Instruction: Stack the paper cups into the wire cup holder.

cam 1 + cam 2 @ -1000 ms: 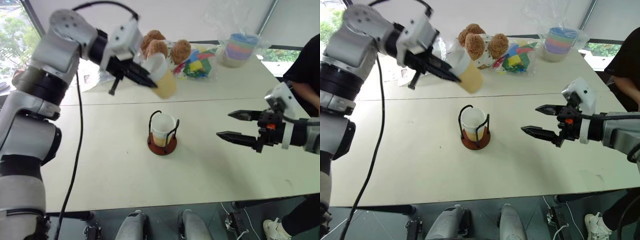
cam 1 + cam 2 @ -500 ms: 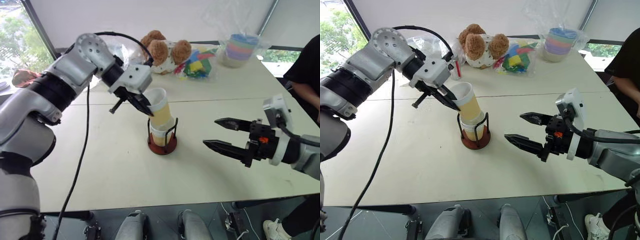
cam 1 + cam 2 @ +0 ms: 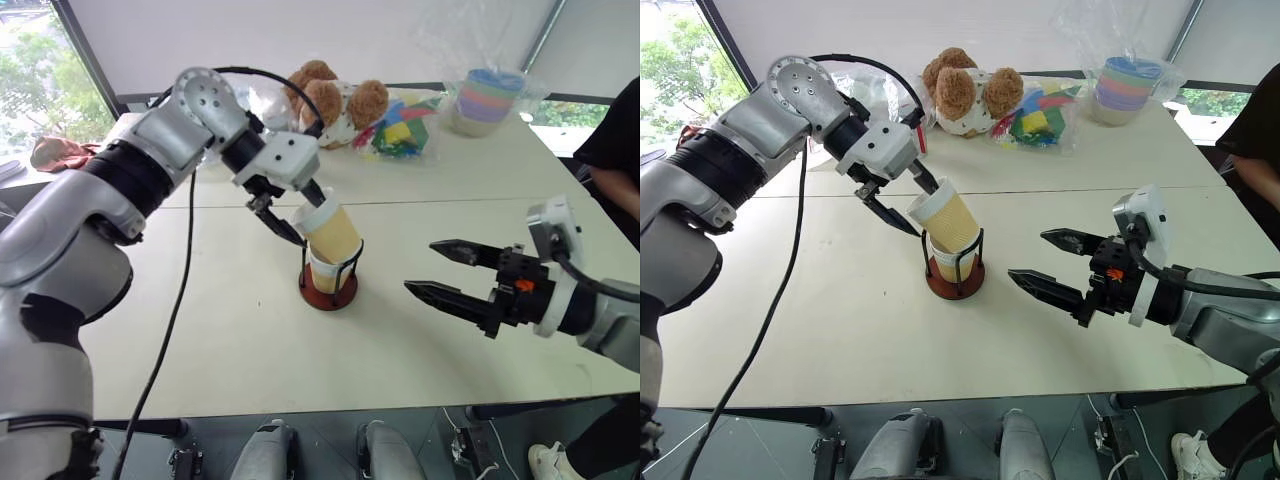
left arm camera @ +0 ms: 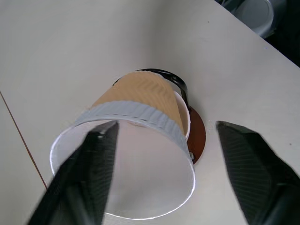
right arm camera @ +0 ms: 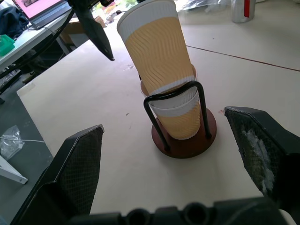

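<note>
In the wire cup holder (image 3: pixel 955 268), a tilted paper cup (image 3: pixel 945 217) leans between the left gripper's (image 3: pixel 908 203) spread fingers, seemingly untouched; right gripper (image 3: pixel 1052 265) open, empty.

Bright, even daylight comes from the window (image 3: pixel 40 90) beyond the table (image 3: pixel 200 330). Shadows on the table are faint. The window is overexposed. Straight edges bow near the corners.

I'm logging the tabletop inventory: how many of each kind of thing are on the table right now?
Paper cups: 2 (upper cup, lower cup)
Wire cup holder: 1
Stack of pastel bowls: 1
Plush bears: 1 pile
Coloured blocks: 1 bag
Silver can: 1
Total: at least 7
</note>
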`<action>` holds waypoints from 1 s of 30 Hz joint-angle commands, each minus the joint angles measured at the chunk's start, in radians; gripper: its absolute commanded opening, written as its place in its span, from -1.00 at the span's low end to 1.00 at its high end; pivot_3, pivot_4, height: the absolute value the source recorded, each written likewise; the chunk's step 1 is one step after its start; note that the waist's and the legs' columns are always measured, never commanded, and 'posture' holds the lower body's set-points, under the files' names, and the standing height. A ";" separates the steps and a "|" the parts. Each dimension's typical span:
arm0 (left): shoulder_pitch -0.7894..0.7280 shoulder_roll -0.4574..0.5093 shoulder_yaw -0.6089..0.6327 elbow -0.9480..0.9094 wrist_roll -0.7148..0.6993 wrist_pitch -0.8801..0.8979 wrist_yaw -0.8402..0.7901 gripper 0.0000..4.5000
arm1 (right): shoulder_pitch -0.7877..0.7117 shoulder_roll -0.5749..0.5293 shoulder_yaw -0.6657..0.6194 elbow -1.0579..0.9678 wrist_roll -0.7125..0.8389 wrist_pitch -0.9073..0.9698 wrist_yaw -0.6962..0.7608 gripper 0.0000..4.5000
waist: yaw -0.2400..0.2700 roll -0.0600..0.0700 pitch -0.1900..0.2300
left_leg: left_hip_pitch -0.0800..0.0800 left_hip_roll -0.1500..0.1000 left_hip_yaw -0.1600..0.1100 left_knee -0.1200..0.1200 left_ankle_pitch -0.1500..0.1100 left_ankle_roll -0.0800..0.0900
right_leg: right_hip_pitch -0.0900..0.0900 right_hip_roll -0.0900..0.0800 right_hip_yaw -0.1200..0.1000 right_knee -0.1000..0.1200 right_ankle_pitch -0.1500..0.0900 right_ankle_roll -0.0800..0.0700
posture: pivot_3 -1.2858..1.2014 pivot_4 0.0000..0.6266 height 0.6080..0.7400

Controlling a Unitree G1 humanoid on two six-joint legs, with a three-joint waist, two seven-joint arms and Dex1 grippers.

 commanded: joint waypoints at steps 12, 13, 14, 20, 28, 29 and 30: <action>-0.021 0.026 0.037 -0.039 -0.031 0.035 -0.003 0.72 | 0.006 -0.023 0.021 0.017 -0.049 -0.071 0.009 1.00 | 0.000 0.000 0.000 | 0.000 0.000 0.000 0.000 0.000 0.000 | 0.000 0.000 0.000 0.000 0.000 0.000 | 0.03 -0.52 1.00; -0.017 0.025 0.041 -0.038 -0.027 0.029 -0.003 0.72 | 0.009 -0.022 0.018 0.017 -0.049 -0.073 0.008 1.00 | 0.000 0.000 0.000 | 0.000 0.000 0.000 0.000 0.000 0.000 | 0.000 0.000 0.000 0.000 0.000 0.000 | 0.03 -0.52 1.00; -0.015 0.021 0.047 -0.033 -0.023 0.023 -0.003 0.72 | 0.009 -0.022 0.017 0.018 -0.049 -0.074 0.008 1.00 | 0.000 0.000 0.000 | 0.000 0.000 0.000 0.000 0.000 0.000 | 0.000 0.000 0.000 0.000 0.000 0.000 | 0.03 -0.52 1.00; -0.027 -0.059 0.350 0.221 0.040 0.104 0.050 0.72 | 0.039 -0.005 -0.008 0.035 -0.092 -0.099 -0.008 1.00 | 0.000 0.000 0.000 | 0.000 0.000 0.000 0.001 0.000 0.000 | 0.000 0.000 0.000 0.000 0.000 0.000 | 0.03 -0.52 1.00; 0.466 0.040 0.827 -0.078 0.057 0.401 0.632 0.72 | 0.022 0.069 0.082 0.193 -0.351 -0.253 0.016 1.00 | -0.030 0.001 -0.001 | 0.009 0.001 0.001 -0.002 -0.002 0.003 | 0.005 0.001 0.001 0.002 -0.001 0.002 | 0.03 -0.52 1.00; 0.539 0.047 0.870 -0.165 0.056 0.442 0.690 0.72 | 0.019 0.078 0.098 0.208 -0.383 -0.269 0.020 1.00 | -0.029 0.001 0.000 | 0.009 0.002 0.001 -0.002 -0.002 0.003 | 0.005 0.001 0.002 0.002 -0.001 0.002 | 0.03 -0.52 1.00; 0.632 0.056 0.915 -0.273 0.052 0.483 0.754 0.72 | 0.019 0.089 0.119 0.227 -0.427 -0.294 0.023 1.00 | -0.026 0.000 0.000 | 0.009 0.002 0.001 -0.002 -0.002 0.003 | 0.005 0.001 0.002 0.002 -0.001 0.002 | 0.03 -0.52 1.00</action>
